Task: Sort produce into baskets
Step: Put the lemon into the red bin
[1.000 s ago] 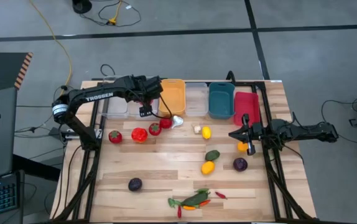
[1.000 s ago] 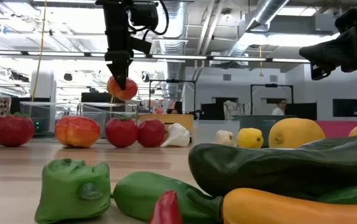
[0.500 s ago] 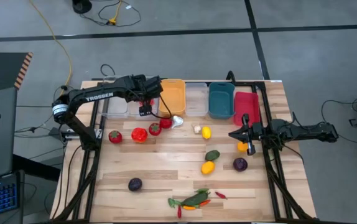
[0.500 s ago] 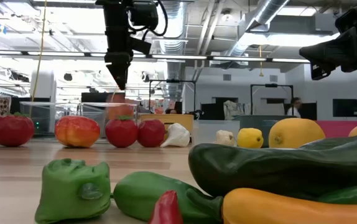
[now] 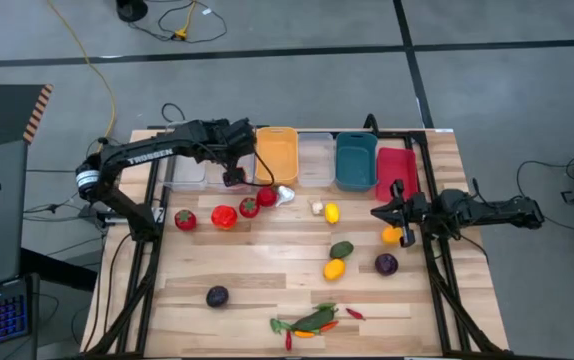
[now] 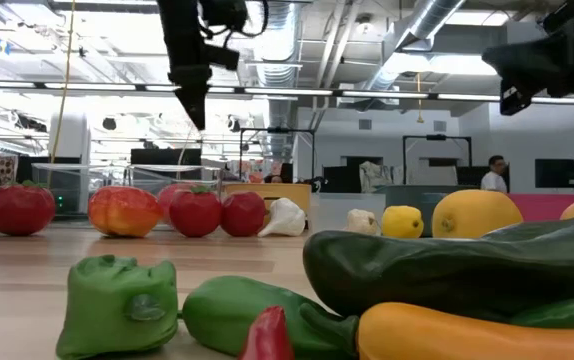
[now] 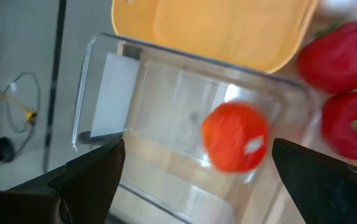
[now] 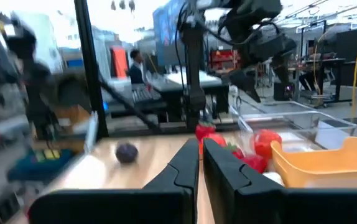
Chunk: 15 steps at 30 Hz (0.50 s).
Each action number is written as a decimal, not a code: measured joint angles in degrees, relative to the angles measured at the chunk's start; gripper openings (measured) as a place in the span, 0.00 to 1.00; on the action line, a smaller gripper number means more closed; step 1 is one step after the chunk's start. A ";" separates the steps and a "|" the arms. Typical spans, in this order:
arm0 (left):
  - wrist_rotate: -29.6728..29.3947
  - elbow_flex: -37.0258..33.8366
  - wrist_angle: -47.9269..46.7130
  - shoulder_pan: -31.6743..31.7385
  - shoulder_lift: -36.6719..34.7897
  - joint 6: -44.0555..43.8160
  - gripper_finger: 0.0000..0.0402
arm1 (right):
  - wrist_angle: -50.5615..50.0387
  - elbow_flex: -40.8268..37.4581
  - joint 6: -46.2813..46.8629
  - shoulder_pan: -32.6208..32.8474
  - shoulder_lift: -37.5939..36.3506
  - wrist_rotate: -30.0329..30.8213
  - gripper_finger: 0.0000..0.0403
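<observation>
Tomato (image 7: 234,137), round and orange-red, lies in a clear bin (image 7: 135,93) at the table's far edge; left gripper (image 5: 235,166) above gapes empty, right gripper (image 5: 395,212) closed, empty.

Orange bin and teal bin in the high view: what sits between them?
A clear bin stands between the orange bin and the teal bin in the back row, seen in the high view. It looks empty.

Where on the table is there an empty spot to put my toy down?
Two bare patches on the wooden table: the middle strip between the red tomatoes and the dark purple ball, and the near right corner past the thin red chili. It is crowded along the row of plastic bins and around the green and yellow pile.
</observation>
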 joint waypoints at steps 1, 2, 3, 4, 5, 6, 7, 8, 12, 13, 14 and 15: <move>0.86 0.00 0.01 0.00 -0.96 -0.41 0.98 | 0.72 0.04 1.38 -0.14 0.00 0.18 0.13; 1.56 0.00 0.01 0.00 -2.10 -0.85 0.98 | 1.01 0.06 2.47 -0.27 0.00 0.26 0.14; 2.41 0.00 0.03 0.00 -3.23 -1.32 0.98 | 1.06 0.07 3.15 -0.32 0.00 0.36 0.15; 3.34 0.00 0.08 0.00 -4.42 -1.88 0.98 | 0.98 0.07 3.51 -0.37 0.02 0.38 0.17; 4.25 0.00 0.12 0.00 -5.54 -2.67 0.98 | 0.99 0.07 3.54 -0.35 0.02 0.38 0.19; 5.39 0.00 0.12 -0.02 -6.63 -3.38 0.98 | 1.01 0.07 3.54 -0.35 0.02 0.44 0.21; 6.62 0.00 0.12 -0.02 -7.66 -4.05 0.98 | 1.05 0.07 3.54 -0.35 0.00 0.98 0.24; 7.83 0.00 0.12 -0.02 -8.66 -4.65 0.98 | 1.06 0.10 3.57 -0.35 0.01 1.60 0.28; 12.50 0.00 0.18 -0.31 -12.29 -7.30 0.98 | 0.60 1.62 3.59 -0.35 0.16 2.20 0.43; 12.94 0.00 0.35 -0.73 -12.99 -7.83 0.98 | 0.63 2.49 3.56 -0.35 0.30 2.21 0.47; 13.13 0.00 0.54 -1.16 -13.61 -8.34 0.98 | 0.57 3.46 3.50 -0.35 0.35 2.22 0.51; 13.15 -0.02 0.66 -1.60 -14.14 -8.79 0.98 | 0.34 4.53 3.37 -0.35 0.35 2.22 0.55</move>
